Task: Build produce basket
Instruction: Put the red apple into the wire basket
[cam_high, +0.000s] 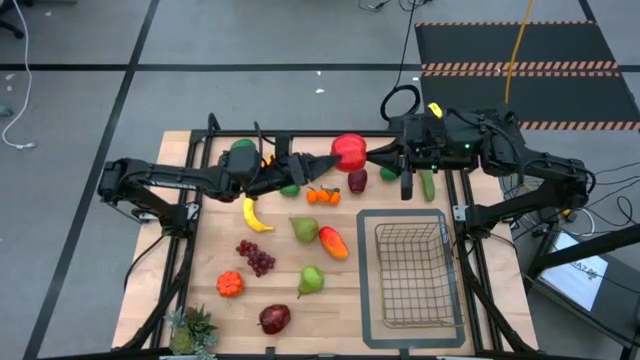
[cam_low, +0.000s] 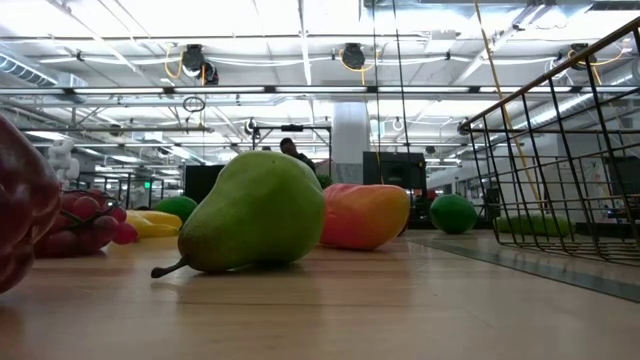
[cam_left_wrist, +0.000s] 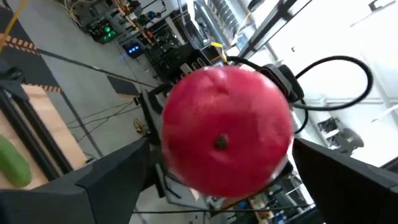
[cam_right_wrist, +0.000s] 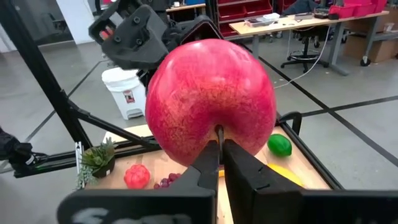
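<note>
A handover is under way above the far edge of the tabletop (cam_high: 220, 250): a big red apple (cam_high: 348, 151) hangs in the air between the two arms. The right hand (cam_right_wrist: 219, 163) is clenched on the apple's thin stem, its two fingers pressed together just under the fruit, while the left hand (cam_left_wrist: 214, 177) stands released, its fingers spread wide to either side of the apple and, as far as the left wrist view shows, not pressing on it. The basket (cam_high: 411, 274) sits on the near right of the tabletop, apparently empty, well apart from the apple. A stem pinch is a slender hold on a round, smooth fruit, so I judge the apple may swing or slip if moved sharply. To do this well, the left hand should back straight away without brushing the fruit, and only then should the right arm carry it, slowly and level, over the basket's open top, lower it close to the mesh floor, and let go there rather than drop it from height. The banana (cam_high: 254, 215), grapes (cam_high: 256, 257), pears (cam_high: 304, 229) and other produce lie on the tabletop, waiting their turn.
</note>
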